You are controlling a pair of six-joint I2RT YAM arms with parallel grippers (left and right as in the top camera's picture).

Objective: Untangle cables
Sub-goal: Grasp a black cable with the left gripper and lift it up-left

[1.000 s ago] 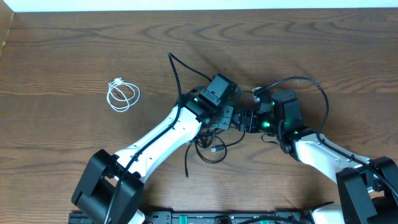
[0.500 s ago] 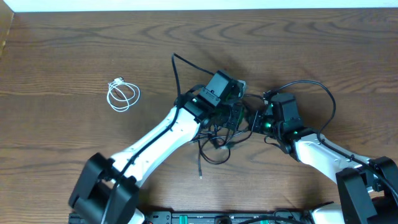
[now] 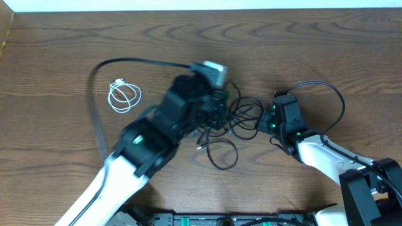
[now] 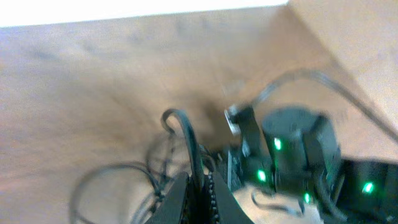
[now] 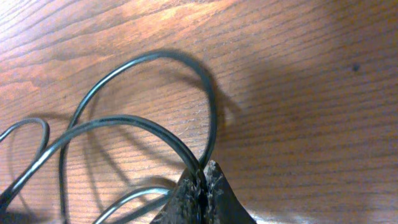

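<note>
Black cable (image 5: 124,119) lies in a loose tangle on the table (image 3: 314,50), well to the right of the coiled white cable (image 3: 124,96); I see my left gripper (image 4: 198,185) pinched shut on one strand, on the tangle's side nearer the white cable; my right gripper (image 5: 202,177), farther from it, is clamped tight on another strand.

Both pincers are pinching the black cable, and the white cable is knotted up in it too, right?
No, the white cable is not knotted in. The overhead view shows it coiled by itself, well apart from the black cable. The rest is right: the left pincer and the right pincer are both shut on the black cable.
</note>
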